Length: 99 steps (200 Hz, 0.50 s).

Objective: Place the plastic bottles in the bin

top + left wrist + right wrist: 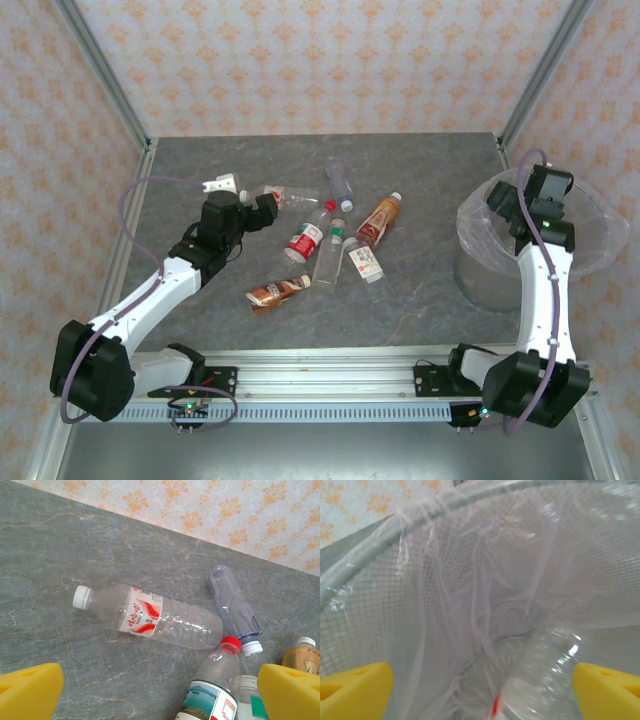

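While seven plastic bottles [308,240] lie clustered mid-table [420,160], an eighth bottle [540,680] rests inside the bin [480,270], far right. Leftmost bottle [150,616]: long axis left-right, white cap pointing left. Left gripper [270,207] spread wide beside it, empty. Right gripper [540,192] spread over the bin, empty.

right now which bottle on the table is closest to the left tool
The clear bottle with the white cap and red-and-white label, lying just ahead of the left tool; the others lie farther to its right.
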Available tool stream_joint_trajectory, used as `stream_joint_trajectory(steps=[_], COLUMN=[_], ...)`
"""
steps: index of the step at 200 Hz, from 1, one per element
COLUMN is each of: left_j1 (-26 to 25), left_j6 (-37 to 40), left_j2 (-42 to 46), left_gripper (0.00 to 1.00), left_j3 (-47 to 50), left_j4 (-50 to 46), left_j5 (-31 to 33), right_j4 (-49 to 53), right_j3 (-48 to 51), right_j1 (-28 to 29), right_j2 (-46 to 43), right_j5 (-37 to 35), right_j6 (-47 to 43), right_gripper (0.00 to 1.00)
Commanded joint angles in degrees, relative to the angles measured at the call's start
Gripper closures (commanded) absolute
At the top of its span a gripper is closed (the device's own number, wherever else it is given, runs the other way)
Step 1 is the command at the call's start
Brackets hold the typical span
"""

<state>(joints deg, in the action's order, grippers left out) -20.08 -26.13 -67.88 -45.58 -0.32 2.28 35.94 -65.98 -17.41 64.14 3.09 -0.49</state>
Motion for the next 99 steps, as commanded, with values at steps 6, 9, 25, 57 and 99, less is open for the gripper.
stream_joint_trajectory(steps=[6,9,25,57,99], left_j1=[0.7,0.7,0.7,0.7,0.7], left_j6=[-1.7,-1.9,-2.5,-2.8,-2.5], left_j2=[1.0,1.0,1.1,1.4,1.4], left_gripper=[0.00,0.00,0.00,0.00,0.00], left_j3=[0.5,0.5,0.4,0.8,1.6], left_j4=[-1.5,-1.7,-2.2,-2.1,-1.1], left_j5=[2.9,3.0,4.1,5.5,6.6], right_j4=[-0.5,-0.4,0.3,1.8,3.1], right_j3=[-1.0,-1.2,-1.9,-4.2,-7.9], right_j1=[0.4,0.4,0.7,1.0,4.2], right_j2=[-3.4,-3.6,-5.1,-7.2,-8.4], right_j5=[-6.0,-6.5,-9.8,-15.7,-16.8], right_j6=[2.9,3.0,4.2,7.1,8.9], right_gripper=[0.06,0.05,0.04,0.02,0.01])
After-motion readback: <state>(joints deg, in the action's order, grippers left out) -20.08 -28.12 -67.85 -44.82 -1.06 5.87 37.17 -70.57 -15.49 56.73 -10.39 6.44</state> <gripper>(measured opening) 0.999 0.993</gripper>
